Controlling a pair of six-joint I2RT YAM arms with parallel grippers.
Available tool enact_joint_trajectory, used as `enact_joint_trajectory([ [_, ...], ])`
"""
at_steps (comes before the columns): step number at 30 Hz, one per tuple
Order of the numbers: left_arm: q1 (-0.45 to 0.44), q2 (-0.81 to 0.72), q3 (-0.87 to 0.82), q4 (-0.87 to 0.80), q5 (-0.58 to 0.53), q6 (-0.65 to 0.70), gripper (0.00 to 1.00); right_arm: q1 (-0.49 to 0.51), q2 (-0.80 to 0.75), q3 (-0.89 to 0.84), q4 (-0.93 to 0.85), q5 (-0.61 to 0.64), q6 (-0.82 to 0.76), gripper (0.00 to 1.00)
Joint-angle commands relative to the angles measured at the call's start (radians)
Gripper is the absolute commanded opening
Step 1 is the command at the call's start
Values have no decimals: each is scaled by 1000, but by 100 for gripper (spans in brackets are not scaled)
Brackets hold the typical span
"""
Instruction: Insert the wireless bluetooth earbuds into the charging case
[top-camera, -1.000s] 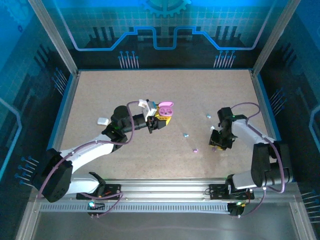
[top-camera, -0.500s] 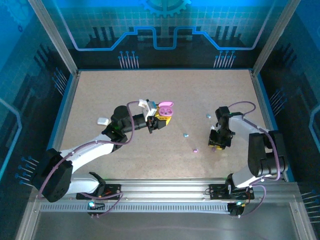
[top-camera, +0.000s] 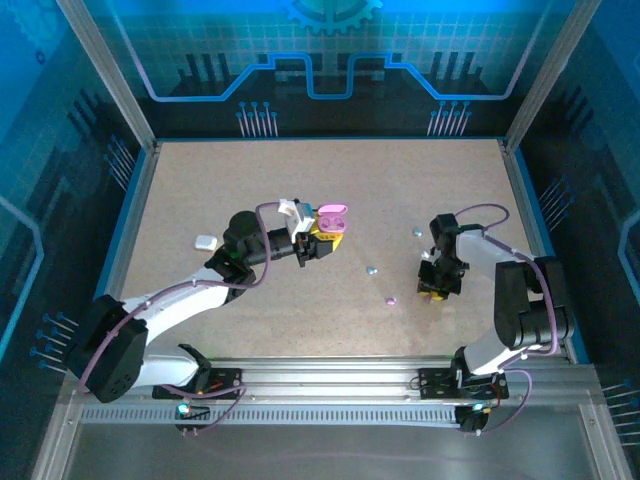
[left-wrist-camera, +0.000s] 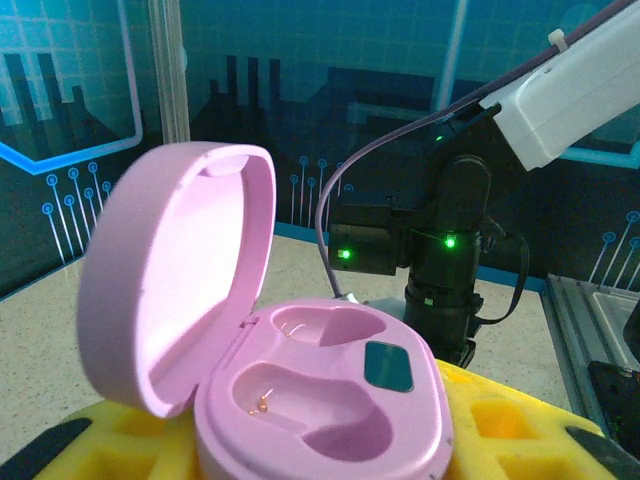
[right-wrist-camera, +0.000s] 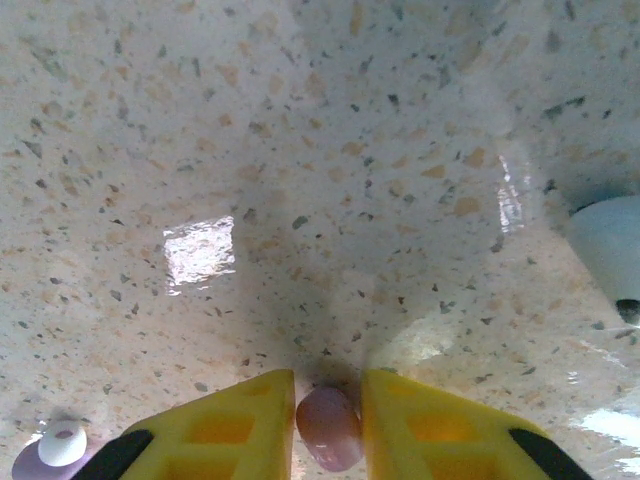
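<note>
The pink charging case (left-wrist-camera: 320, 400) stands open with its lid (left-wrist-camera: 170, 290) tipped up on the left, and both wells are empty. My left gripper (left-wrist-camera: 320, 455) is shut on the case's base, holding it above the table left of centre (top-camera: 333, 218). My right gripper (right-wrist-camera: 328, 400) is down at the tabletop, its yellow fingers (right-wrist-camera: 225, 425) pressed against both sides of a small purple earbud (right-wrist-camera: 328, 430). In the top view this gripper (top-camera: 433, 290) sits right of centre. Another purple earbud (top-camera: 390, 299) and two teal ones (top-camera: 372, 269) (top-camera: 417, 232) lie loose on the table.
A white case-like object (top-camera: 206, 241) lies at the left of the speckled table (top-camera: 250, 180). In the right wrist view a purple bud with a white tip (right-wrist-camera: 55, 450) is at lower left and a pale rounded piece (right-wrist-camera: 610, 250) at the right edge.
The right gripper's fingers have drawn in around the purple earbud, and that arm's elbow has swung inward. The left arm and the case have not moved.
</note>
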Motion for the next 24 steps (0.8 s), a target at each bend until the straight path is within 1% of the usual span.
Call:
enact_joint_trajectory([
  [1,-5,10,22,9,18,12,30,-1,19,13,-23,0,-4,23],
  [11,-5,10,27,4,19,11,31,12,16,16,-54,-8,12,29],
  [15,-5,12,28,4,21,10,31,14,5,18,-55,-6,12,29],
  [24,-5,9,33,3,28,4,31,14,28,32,-44,3,-8,24],
])
